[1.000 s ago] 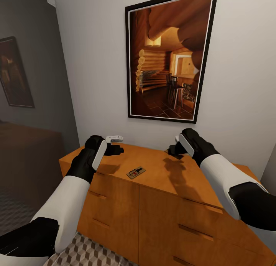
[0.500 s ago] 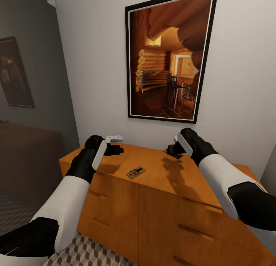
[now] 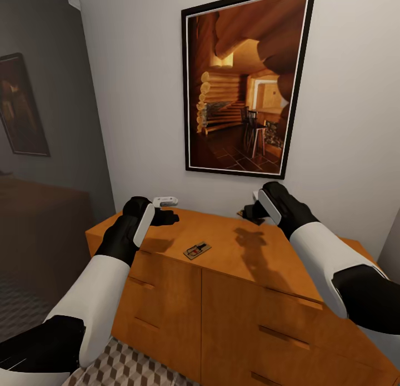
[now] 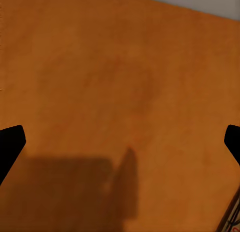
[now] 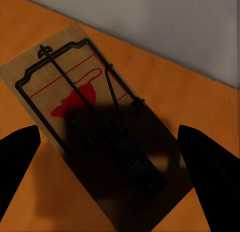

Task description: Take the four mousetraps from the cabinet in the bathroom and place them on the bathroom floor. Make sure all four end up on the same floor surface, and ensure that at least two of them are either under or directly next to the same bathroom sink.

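While the robot faces the cabinet [image 3: 222, 247], the head view shows both arms over its top. One mousetrap [image 3: 197, 250] lies flat mid-top, between the arms and apart from both. The left gripper [image 3: 166, 216] hovers near the back left corner; the right gripper [image 3: 248, 213] hangs at the back edge holding a second trap [image 3: 245, 214], mostly hidden under it.

From the left wrist, the fingertips [image 4: 11, 144] sit wide apart at the frame's sides over bare wood, holding nothing; a trap corner [image 4: 231, 223] just peeks in.

From the right wrist, the second trap [image 5: 95, 122] is held up close to the wall, wire bar and red print clear, with the right gripper [image 5: 120, 157] closed around it, fingertips [image 5: 17, 152] gripping the board by its long edges.

The pick is made, the trap lifted. The carry would go best by rising straight, still pinching the board across its narrow width rather than on the wire, and keeping clear of the wall. A flat board in the fingers may slide, so moving slowly seems wise.
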You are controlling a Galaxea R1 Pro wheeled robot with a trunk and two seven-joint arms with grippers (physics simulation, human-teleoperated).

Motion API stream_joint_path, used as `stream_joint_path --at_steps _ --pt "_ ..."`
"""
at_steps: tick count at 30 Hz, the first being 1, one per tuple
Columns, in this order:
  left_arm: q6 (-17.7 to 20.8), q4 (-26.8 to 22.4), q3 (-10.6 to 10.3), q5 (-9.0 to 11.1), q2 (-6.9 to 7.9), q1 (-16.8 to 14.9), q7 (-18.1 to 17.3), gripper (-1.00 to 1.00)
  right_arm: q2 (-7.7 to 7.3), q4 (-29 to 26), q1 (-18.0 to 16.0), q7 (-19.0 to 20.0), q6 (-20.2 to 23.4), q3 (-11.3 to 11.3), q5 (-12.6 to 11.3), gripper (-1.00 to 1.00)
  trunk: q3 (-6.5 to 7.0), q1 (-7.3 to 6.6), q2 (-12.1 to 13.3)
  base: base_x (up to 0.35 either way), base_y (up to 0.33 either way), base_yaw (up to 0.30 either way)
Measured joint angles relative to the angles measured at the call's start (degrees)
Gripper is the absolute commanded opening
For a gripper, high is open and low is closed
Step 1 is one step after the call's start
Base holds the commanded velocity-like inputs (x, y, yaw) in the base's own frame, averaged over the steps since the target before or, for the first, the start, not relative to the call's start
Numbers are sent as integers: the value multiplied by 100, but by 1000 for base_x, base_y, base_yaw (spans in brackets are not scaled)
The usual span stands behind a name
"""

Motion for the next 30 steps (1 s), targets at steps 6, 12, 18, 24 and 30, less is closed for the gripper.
stream_joint_path --at_steps 6,12,18,24,30 --pt "0 0 -5 1 7 0 -11 100 -29 -44 0 -2 0 -3 4 -100 0 0 0 0 0 0" --pt "0 0 -8 1 8 0 -12 100 -32 -51 0 -2 0 -5 4 -100 0 0 0 0 0 0" --pt "0 0 -9 0 9 0 -12 100 -32 -53 1 -2 0 -5 4 -100 3 0 0 0 0 -26" --pt "0 0 -9 0 9 0 -12 100 -33 -53 0 -2 0 -5 3 -100 22 0 0 0 0 -158" --pt "0 0 -9 0 9 0 -12 100 -37 -53 0 -3 0 -5 4 -100 47 0 0 0 0 -205"
